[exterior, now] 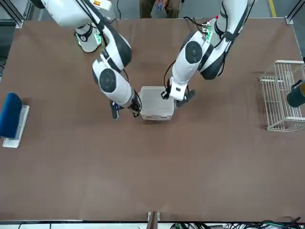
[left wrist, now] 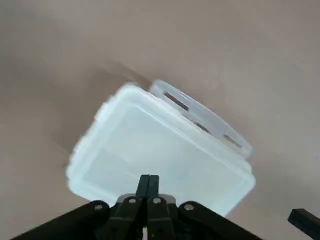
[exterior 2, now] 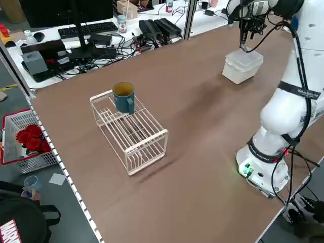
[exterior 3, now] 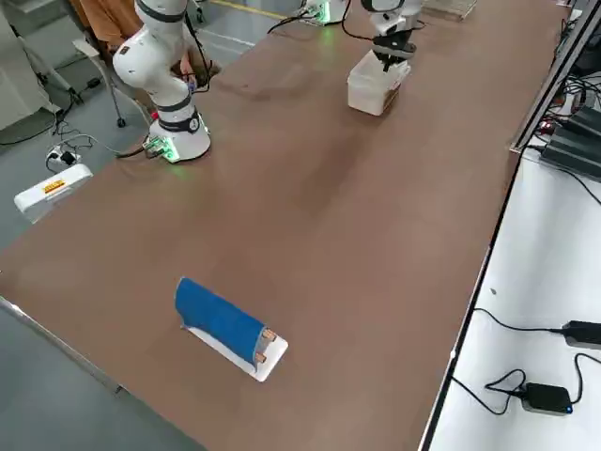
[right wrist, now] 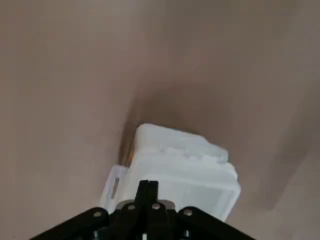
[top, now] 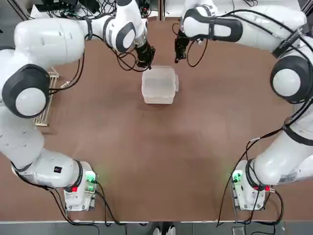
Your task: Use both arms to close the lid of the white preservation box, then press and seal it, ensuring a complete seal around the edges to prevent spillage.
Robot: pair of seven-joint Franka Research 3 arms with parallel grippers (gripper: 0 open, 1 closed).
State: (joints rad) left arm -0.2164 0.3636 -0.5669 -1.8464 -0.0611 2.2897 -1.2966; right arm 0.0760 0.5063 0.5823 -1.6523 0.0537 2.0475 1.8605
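The white preservation box (top: 158,85) stands at the table's far middle, and the lid (left wrist: 165,150) lies flat on top of it. A latch flap (top: 176,86) sticks out on its right side. My left gripper (top: 145,62) is shut, with nothing held, and points down at the lid's far left corner. In the left wrist view its fingertips (left wrist: 148,181) hang over the lid's rim. My right gripper (top: 179,53) is also shut and empty, just beyond the box's far right corner. The box (right wrist: 180,165) lies under its fingertips (right wrist: 147,186). I cannot tell whether either gripper touches the box.
A white wire rack (exterior 2: 132,132) with a teal mug (exterior 2: 124,96) on it stands at the table's left edge. A blue-topped tray (exterior: 11,119) lies at the right edge. Someone's feet (top: 164,229) show between the arm bases. Desks with cables line the far side.
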